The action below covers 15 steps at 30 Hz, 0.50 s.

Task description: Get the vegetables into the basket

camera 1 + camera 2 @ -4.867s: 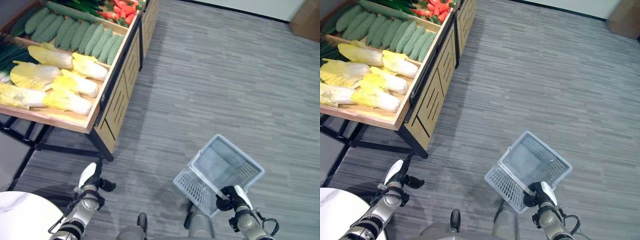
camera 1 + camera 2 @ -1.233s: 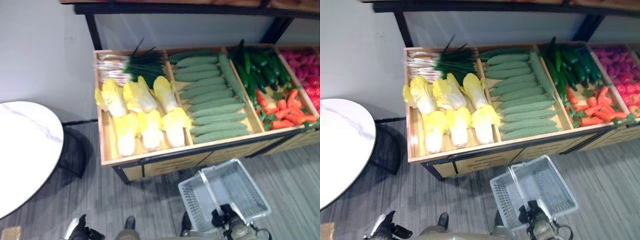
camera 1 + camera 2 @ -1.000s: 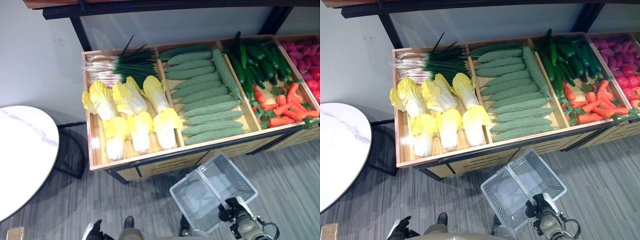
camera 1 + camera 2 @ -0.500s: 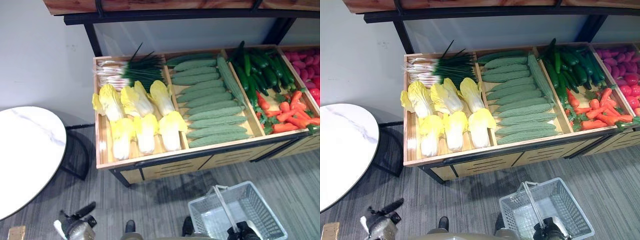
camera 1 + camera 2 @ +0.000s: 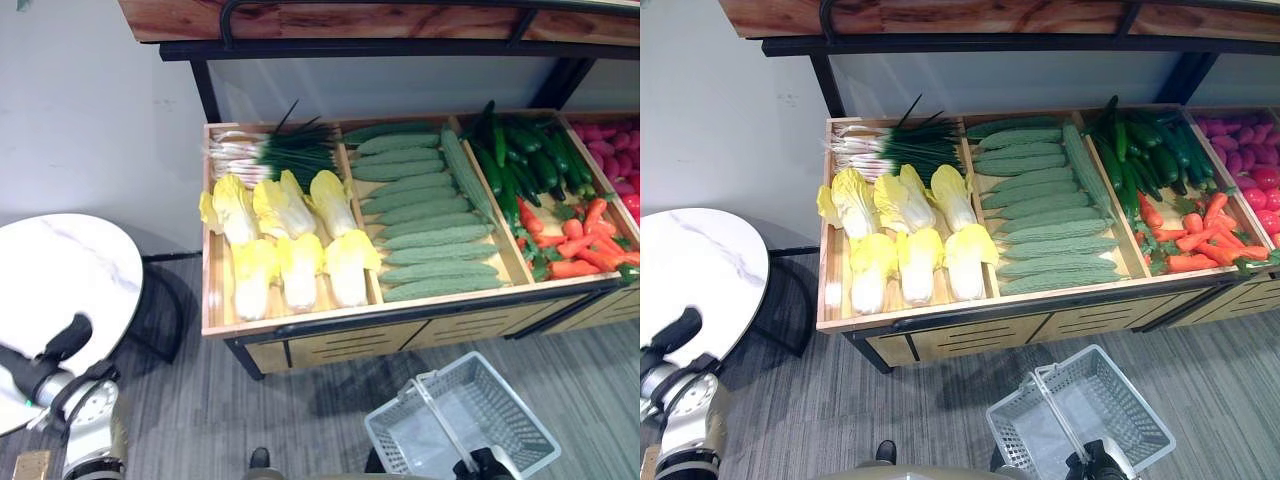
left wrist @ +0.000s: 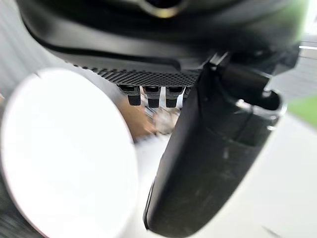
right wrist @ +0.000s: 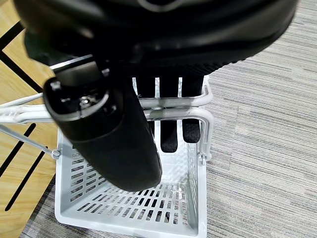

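- the right hand (image 7: 148, 99) has its fingers curled round the handle of the empty basket (image 5: 1080, 410), which hangs above the floor in front of the stand (image 5: 940, 315).
- the left hand (image 5: 50, 355) is free with its fingers relaxed, raised by the round table (image 5: 60, 275).
- the cabbages (image 5: 290, 250) fill the stand's left bin, long axes pointing away from the robot, up and ahead of the left hand, the nearer free one.

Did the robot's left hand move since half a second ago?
Yes. The left hand has risen from over the floor to the round white table.

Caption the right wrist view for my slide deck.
Right hand curled round the handle of an empty white basket beside the wooden stand.
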{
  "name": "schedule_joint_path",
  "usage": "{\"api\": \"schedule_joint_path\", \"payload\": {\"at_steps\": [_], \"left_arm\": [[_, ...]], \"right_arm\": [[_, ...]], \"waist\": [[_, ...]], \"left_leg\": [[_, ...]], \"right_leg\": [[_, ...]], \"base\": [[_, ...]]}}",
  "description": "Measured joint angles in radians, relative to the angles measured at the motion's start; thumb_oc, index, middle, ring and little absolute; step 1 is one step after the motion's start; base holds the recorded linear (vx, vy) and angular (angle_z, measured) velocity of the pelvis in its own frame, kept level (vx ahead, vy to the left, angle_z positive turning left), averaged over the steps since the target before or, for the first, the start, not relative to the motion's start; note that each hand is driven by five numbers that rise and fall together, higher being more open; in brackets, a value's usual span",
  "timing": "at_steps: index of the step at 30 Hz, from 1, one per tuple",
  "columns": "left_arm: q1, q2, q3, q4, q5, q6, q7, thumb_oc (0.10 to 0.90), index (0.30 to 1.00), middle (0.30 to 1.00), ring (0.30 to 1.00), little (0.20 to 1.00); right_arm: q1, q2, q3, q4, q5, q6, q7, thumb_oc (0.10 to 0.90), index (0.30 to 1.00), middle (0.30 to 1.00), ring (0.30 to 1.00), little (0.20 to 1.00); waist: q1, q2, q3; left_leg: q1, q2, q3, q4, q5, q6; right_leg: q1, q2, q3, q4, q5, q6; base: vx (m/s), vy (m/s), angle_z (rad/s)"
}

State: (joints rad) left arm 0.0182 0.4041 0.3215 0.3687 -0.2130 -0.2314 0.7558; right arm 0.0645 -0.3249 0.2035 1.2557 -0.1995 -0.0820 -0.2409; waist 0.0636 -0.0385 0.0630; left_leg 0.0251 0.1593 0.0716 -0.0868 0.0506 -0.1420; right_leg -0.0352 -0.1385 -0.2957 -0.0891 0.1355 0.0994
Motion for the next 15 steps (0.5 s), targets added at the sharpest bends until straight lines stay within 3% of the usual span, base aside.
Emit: {"api": "schedule_joint_path", "payload": {"at_steps": [6, 15], "left_arm": [[-0.023, -0.061, -0.216, -0.15, 0.095, 0.014, -0.147, 0.9, 1.0, 1.0, 1.0, 1.0], [-0.041, -0.105, -0.382, -0.11, 0.137, 0.019, -0.263, 0.9, 1.0, 1.0, 1.0, 1.0]], "right_arm": [[-0.032, 0.001, 0.003, -0.01, -0.022, 0.002, 0.004, 0.4, 0.3, 0.3, 0.3, 0.3], [-0.059, -0.005, 0.016, -0.025, -0.037, 0.004, 0.005, 0.4, 0.3, 0.3, 0.3, 0.3]], "waist": [[-0.044, 0.006, 0.013], [-0.082, 0.022, 0.027]], "left_leg": [[0.002, 0.0, 0.027, 0.0, 0.0, 0.001], [0.024, 0.008, 0.07, -0.001, -0.002, 0.003]], "right_leg": [[-0.015, 0.001, 0.023, 0.0, 0.004, 0.001], [-0.019, 0.012, 0.061, -0.004, 0.006, -0.001]], "base": [[-0.01, 0.007, -0.12], [0.01, -0.017, -0.14]]}}
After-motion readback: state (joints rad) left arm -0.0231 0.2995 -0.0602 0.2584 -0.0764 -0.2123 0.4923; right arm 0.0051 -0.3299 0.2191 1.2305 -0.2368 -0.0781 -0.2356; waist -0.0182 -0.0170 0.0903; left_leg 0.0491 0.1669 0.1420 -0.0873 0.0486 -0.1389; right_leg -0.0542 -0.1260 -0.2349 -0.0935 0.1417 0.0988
